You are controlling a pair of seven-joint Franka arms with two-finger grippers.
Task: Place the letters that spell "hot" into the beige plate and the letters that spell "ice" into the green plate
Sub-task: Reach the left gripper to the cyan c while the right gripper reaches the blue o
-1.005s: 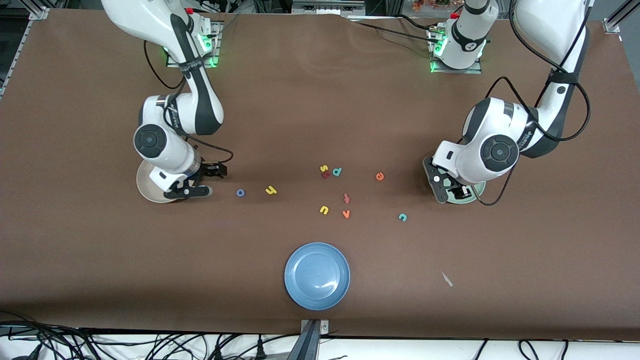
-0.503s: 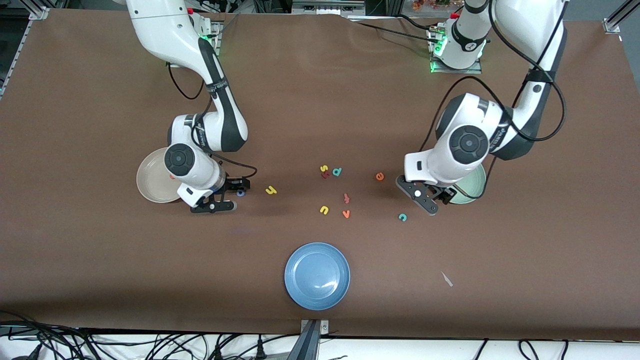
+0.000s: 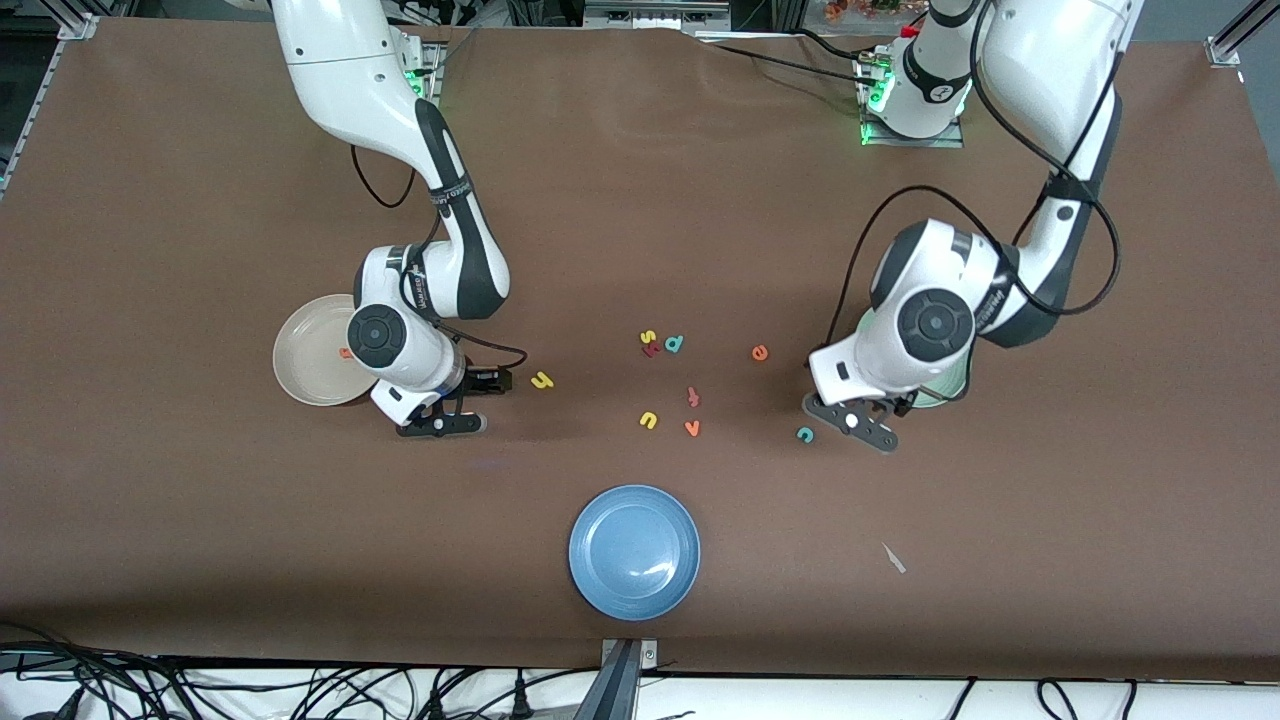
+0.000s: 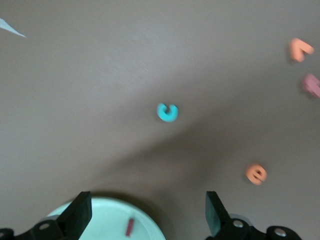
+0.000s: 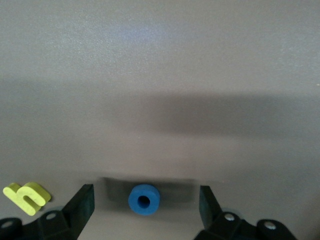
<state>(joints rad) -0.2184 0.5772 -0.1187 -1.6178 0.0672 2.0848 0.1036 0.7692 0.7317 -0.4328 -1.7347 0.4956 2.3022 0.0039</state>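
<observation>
The beige plate (image 3: 305,372) lies toward the right arm's end of the table and holds the orange t (image 3: 345,352). My right gripper (image 3: 480,388) (image 5: 142,206) stands open just above the table, with the blue o (image 5: 144,199) between its fingers, untouched. The yellow h (image 3: 542,380) (image 5: 27,197) lies beside it. My left gripper (image 3: 880,405) (image 4: 147,216) is open over the rim of the green plate (image 3: 950,392) (image 4: 95,220), which holds the dark red i (image 4: 130,226). The teal c (image 3: 804,434) (image 4: 167,112) and the orange e (image 3: 760,352) (image 4: 256,174) lie on the table nearby.
Mid-table lie a yellow s (image 3: 648,337), a teal d (image 3: 674,343), a reddish hooked letter (image 3: 693,397), a yellow u (image 3: 648,420) and an orange v (image 3: 691,428). A blue plate (image 3: 634,551) sits nearest the front camera. A white scrap (image 3: 893,558) lies near it.
Both arms swung from over their plates toward the middle. The right gripper came down around the blue o; the left moved off the green plate toward the teal c. The t now shows in the beige plate.
</observation>
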